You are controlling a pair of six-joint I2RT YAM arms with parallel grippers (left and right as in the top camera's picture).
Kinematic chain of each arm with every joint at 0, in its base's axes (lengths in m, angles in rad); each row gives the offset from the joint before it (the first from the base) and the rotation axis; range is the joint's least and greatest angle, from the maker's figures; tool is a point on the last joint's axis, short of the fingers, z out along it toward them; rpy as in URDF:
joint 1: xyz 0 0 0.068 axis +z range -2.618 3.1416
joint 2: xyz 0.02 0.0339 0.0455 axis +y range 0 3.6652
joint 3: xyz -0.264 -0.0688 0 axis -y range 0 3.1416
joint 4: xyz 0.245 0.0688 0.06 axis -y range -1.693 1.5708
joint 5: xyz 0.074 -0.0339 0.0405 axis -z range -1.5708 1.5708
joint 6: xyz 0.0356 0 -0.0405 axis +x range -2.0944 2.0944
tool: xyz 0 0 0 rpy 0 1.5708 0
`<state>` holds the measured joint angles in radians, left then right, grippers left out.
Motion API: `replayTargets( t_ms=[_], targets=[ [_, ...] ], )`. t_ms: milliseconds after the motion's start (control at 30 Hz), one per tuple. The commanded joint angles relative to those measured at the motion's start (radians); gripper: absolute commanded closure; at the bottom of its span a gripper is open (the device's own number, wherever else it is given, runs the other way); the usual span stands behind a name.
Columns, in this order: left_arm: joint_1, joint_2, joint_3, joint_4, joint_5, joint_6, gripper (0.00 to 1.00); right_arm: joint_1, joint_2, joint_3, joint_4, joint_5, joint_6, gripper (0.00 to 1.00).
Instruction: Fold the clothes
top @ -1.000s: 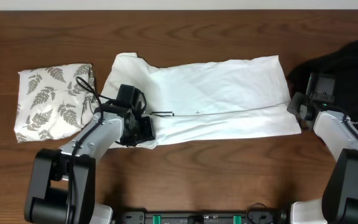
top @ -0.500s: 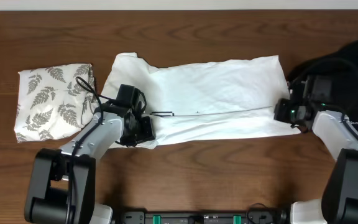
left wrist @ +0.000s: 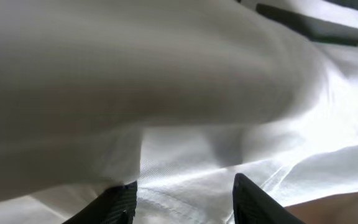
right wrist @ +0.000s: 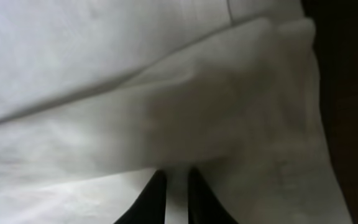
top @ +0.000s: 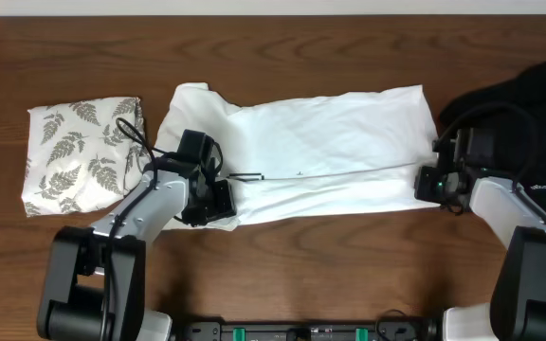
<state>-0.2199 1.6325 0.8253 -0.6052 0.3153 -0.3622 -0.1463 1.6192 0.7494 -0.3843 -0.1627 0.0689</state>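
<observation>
The clothes, a white T-shirt (top: 330, 142), lie folded into a long band across the middle of the table. My left gripper (top: 218, 201) rests on the shirt's lower left corner. In the left wrist view its jaws (left wrist: 185, 200) stand apart, with flat white fabric (left wrist: 191, 174) between them and a fold draped over the left finger. My right gripper (top: 427, 182) is at the shirt's lower right edge. In the right wrist view it (right wrist: 177, 194) is shut on a thin layer of the white fabric (right wrist: 166, 112).
A folded white fern-print cloth (top: 81, 153) lies at the left. A black garment (top: 529, 104) is heaped at the right edge, just behind my right arm. Bare wooden table (top: 349, 275) runs along the front.
My right gripper has slid left onto the shirt's right edge, and the lower right corner has drawn in leftward with it. The left arm has stayed put.
</observation>
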Motion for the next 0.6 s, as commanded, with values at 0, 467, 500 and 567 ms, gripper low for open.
replayTargets(
  t_ms=[0, 467, 500, 567],
  targets=[
    [0.000, 0.013, -0.010, -0.041, -0.016, -0.002, 0.49, 0.003, 0.004, -0.046, -0.035, 0.019, -0.002, 0.89],
    [0.000, 0.013, -0.010, -0.105, -0.016, -0.001, 0.49, 0.003, 0.004, -0.136, -0.197, 0.159, 0.204, 0.94],
    [0.000, 0.013, -0.010, -0.106, -0.016, -0.001, 0.49, 0.003, 0.004, -0.136, -0.196, 0.159, 0.204, 0.94],
    [0.000, 0.013, -0.010, -0.109, -0.016, -0.001, 0.49, 0.003, 0.004, -0.136, -0.196, 0.159, 0.206, 0.94]
  ],
)
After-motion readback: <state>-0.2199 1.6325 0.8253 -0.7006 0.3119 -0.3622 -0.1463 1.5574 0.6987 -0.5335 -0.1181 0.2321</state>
